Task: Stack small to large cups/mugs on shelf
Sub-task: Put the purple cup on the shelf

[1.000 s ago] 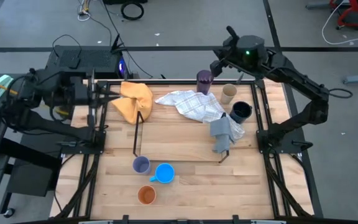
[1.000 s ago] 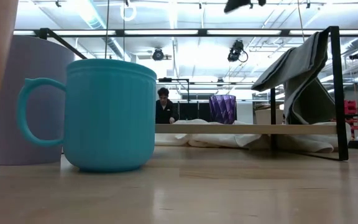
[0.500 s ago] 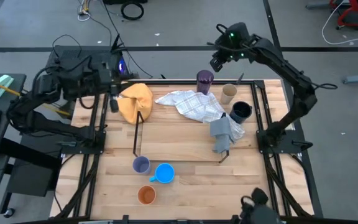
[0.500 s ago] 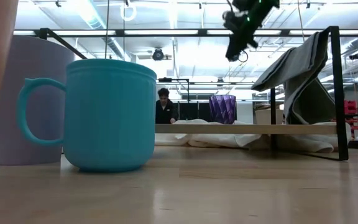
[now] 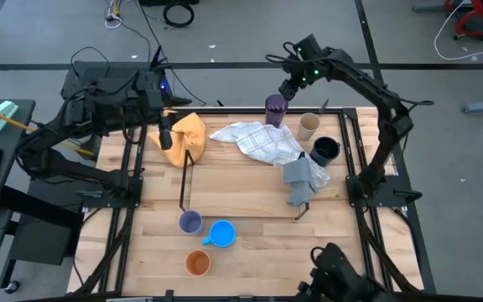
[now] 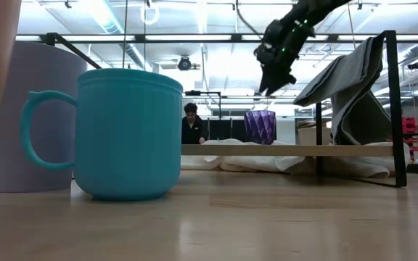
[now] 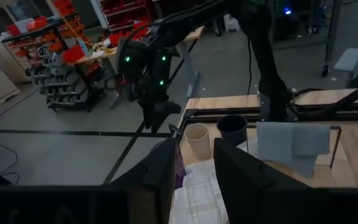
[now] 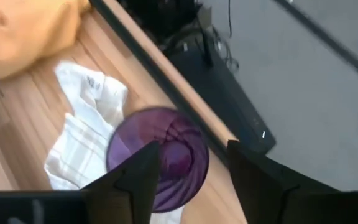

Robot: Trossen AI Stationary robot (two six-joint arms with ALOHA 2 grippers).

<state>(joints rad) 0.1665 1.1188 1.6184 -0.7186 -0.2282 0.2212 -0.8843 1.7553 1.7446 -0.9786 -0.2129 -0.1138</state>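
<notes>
A purple cup (image 5: 275, 109) stands at the table's far edge, and my right gripper (image 5: 286, 90) hangs open above it, tipped downward. In the right wrist view the purple cup (image 8: 158, 155) lies below my right gripper (image 8: 191, 180), whose fingers stand apart. A tan cup (image 5: 308, 126) and a navy mug (image 5: 325, 149) stand to the right of the purple one. A lavender cup (image 5: 191, 222), a blue mug (image 5: 221, 233) and an orange cup (image 5: 197, 262) stand near the front. The black rod shelf (image 5: 183, 180) spans the middle. My left gripper (image 5: 164, 134) hovers open beside a yellow cloth (image 5: 184, 134).
A white checked cloth (image 5: 258, 141) lies against the purple cup. A grey cloth (image 5: 302, 178) hangs over the shelf's right end. Bare wood shows inside the shelf frame and at the front right. A person (image 6: 191, 123) sits in the room beyond the table.
My right gripper has come down over the purple cup, tipping downward. My left gripper has moved toward the table's right, up to the yellow cloth. No cup has moved.
</notes>
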